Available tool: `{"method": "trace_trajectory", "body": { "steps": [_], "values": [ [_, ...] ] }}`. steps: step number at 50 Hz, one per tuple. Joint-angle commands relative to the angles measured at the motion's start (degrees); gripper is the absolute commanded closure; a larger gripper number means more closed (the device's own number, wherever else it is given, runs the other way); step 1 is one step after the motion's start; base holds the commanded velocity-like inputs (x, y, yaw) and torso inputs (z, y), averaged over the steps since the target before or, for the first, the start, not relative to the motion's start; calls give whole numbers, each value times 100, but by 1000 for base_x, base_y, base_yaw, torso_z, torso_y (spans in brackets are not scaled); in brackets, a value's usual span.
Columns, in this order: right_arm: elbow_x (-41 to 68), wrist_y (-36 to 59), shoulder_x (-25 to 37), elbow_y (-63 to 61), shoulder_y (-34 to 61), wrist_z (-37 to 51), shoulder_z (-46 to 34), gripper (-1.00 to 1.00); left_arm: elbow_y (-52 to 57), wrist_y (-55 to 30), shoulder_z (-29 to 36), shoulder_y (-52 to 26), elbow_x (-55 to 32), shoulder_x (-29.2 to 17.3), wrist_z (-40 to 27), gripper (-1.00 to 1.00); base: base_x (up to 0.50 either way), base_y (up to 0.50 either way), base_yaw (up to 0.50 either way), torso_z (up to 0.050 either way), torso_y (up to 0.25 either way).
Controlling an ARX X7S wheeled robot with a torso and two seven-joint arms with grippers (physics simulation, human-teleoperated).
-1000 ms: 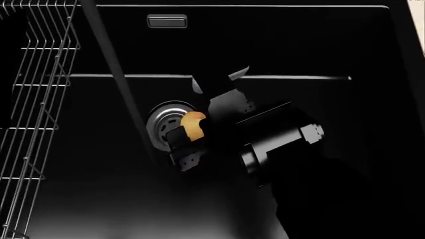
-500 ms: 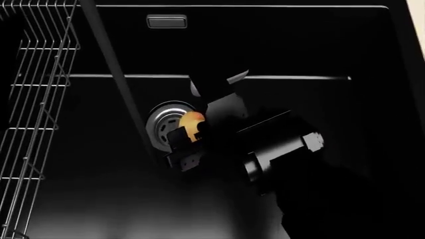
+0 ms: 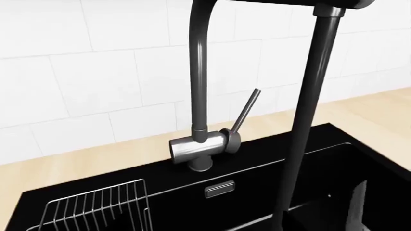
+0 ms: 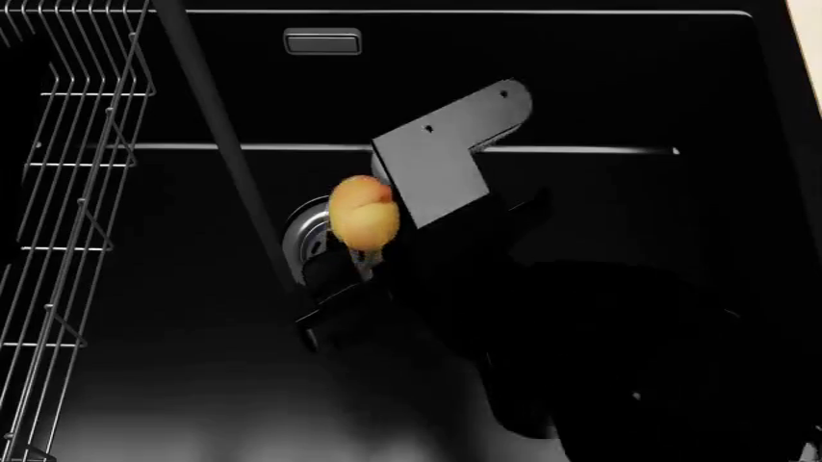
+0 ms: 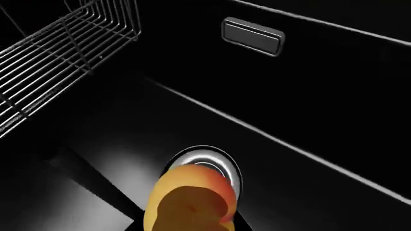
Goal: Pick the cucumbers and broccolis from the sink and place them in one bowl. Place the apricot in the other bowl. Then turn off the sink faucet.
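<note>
Apricot (image 4: 364, 216) gripped by right hand (image 4: 360, 252)

The apricot (image 4: 364, 214) and right gripper (image 4: 364, 252) cover part of the drain (image 4: 308, 236); its fingertips seem hidden.

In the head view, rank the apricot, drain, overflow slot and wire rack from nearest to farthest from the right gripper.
1. apricot, held in the right gripper.
2. drain, just beside it on the sink floor.
3. overflow slot, on the back wall.
4. wire rack, far left.
</note>
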Motion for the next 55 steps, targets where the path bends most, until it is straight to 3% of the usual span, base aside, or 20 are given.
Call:
{"method": "trace_trajectory", "body": {
  "steps": [1,22,55],
  "values": [
    [53,-84,1192,-2364,355,1189,616,100,-34,81,-130,-12,26,76,179,-100,0,0,0,0,0],
    [1033,434,2066,-3611,1328,1957,1122,100,-20,59,-116,-149,-97,34,105,-100,0,0,0,0,0],
    [1356,587,2455,-3789,1574,2042,1323,100,-50,-27,0,-349,-184,74,68,-100,1,0,0,-14,248]
  ]
}}
